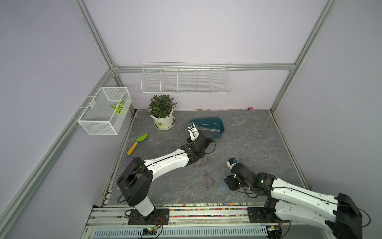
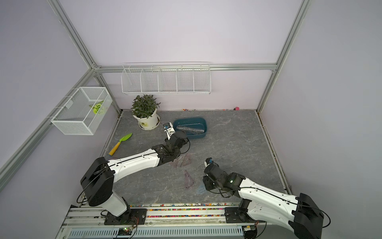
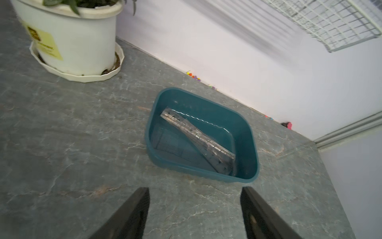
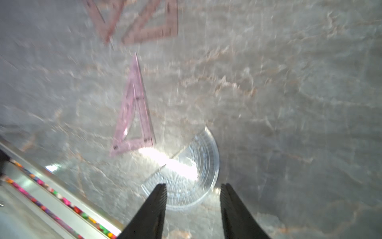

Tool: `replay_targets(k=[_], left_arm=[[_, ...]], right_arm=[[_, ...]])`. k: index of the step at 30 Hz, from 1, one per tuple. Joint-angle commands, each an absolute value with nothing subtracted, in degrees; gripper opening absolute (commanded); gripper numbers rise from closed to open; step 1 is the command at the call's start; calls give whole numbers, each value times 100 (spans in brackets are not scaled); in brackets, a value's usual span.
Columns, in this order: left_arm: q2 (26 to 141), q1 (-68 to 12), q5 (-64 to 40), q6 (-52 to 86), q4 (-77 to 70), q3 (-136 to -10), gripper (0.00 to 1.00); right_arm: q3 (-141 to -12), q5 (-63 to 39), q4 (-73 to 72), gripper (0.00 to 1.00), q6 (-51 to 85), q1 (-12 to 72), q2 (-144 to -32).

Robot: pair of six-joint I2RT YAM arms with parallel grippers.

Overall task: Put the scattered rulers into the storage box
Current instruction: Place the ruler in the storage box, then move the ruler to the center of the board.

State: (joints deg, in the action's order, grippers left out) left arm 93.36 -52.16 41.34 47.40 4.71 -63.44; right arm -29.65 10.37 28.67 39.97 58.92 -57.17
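The dark teal storage box (image 1: 222, 128) (image 3: 253, 144) stands near the back wall, with a clear straight ruler (image 3: 198, 134) lying slanted inside it. My left gripper (image 3: 194, 189) is open and holds nothing, just short of the box's near rim. A purplish triangle ruler (image 1: 207, 178) (image 4: 136, 144) and a bluish protractor (image 1: 223, 187) (image 4: 206, 157) lie flat near the front. My right gripper (image 4: 193, 185) hovers open over the protractor's curved edge, gripping nothing. Two more triangle rulers (image 1: 203, 162) (image 4: 153, 34) lie mid-table, partly under the left arm.
A white plant pot (image 1: 163, 122) stands left of the box. A green trowel (image 1: 138, 142) and a purple shovel (image 1: 130, 162) lie along the left edge. Wire baskets (image 1: 103, 109) (image 1: 185, 79) hang on the walls. Coloured beads (image 1: 206, 204) line the front rail.
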Motion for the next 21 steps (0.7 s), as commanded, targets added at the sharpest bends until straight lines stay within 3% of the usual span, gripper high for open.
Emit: replay_targets(k=[1, 8, 21], left_arm=[[9094, -5225, 4415, 4325, 979, -6234, 80], [8958, -5229, 4177, 4214, 1009, -6161, 84], [9228, -5221, 3760, 3878, 1063, -6418, 89]], right_arm=[[-2996, 2019, 3297, 53, 4671, 6492, -6078], [-3002, 2223, 3198, 72, 5010, 7233, -6647], [-2616, 1945, 2378, 77, 4702, 7511, -6911]])
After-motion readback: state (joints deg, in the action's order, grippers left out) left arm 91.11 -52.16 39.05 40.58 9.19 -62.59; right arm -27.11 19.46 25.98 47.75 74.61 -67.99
